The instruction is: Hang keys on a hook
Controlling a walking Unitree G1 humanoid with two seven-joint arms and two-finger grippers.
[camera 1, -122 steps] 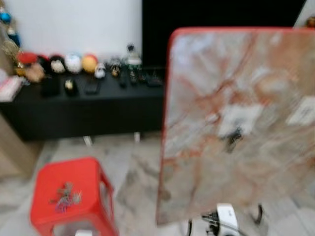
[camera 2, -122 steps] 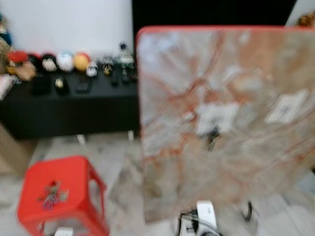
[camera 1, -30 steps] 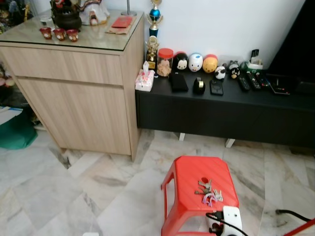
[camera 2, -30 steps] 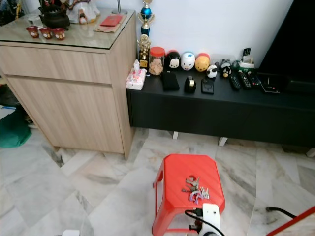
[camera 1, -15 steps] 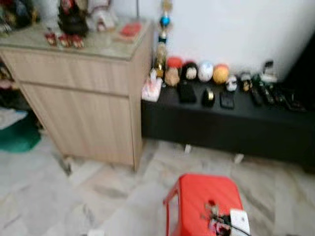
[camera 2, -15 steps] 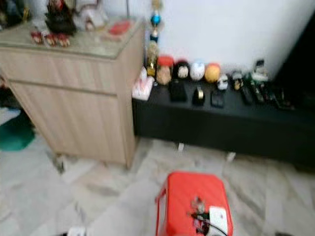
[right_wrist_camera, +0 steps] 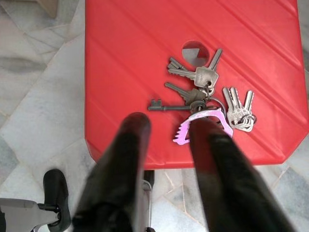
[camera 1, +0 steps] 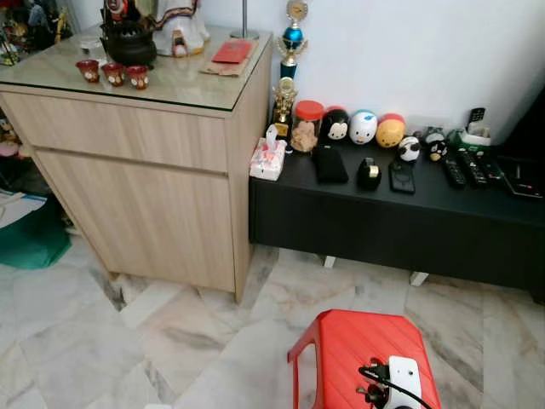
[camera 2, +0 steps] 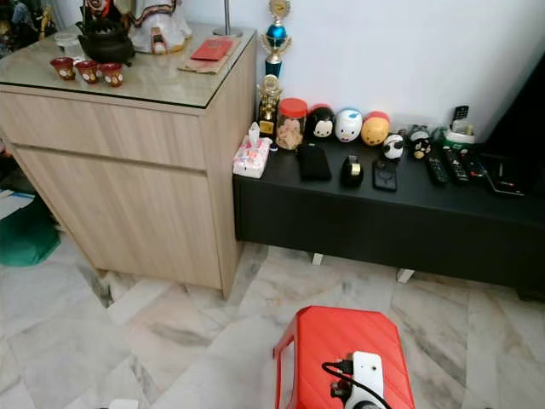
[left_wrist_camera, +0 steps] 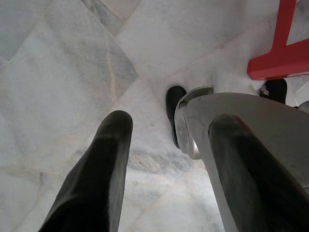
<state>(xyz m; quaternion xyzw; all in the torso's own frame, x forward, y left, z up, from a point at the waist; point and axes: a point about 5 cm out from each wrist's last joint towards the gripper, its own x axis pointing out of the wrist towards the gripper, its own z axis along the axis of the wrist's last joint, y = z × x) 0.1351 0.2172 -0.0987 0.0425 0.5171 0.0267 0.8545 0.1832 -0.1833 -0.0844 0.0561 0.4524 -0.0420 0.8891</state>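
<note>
Our head view has barely changed since a second ago; the bunch of metal keys [right_wrist_camera: 205,94] stays on the red plastic stool [right_wrist_camera: 120,58], centre frame, below our spread, empty right gripper [right_wrist_camera: 166,128]. Pickup remains.

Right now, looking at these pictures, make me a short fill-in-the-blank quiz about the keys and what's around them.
1. The bunch of keys lies on top of a stool coloured ____.
2. The right gripper hangs over the stool with its fingers ____ and nothing between them.
3. The left gripper points down at the marble ____.
4. The tissue box sits on the low black cabinet beside the tall ____ cabinet.

Missing words: red; open; floor; wooden
</note>
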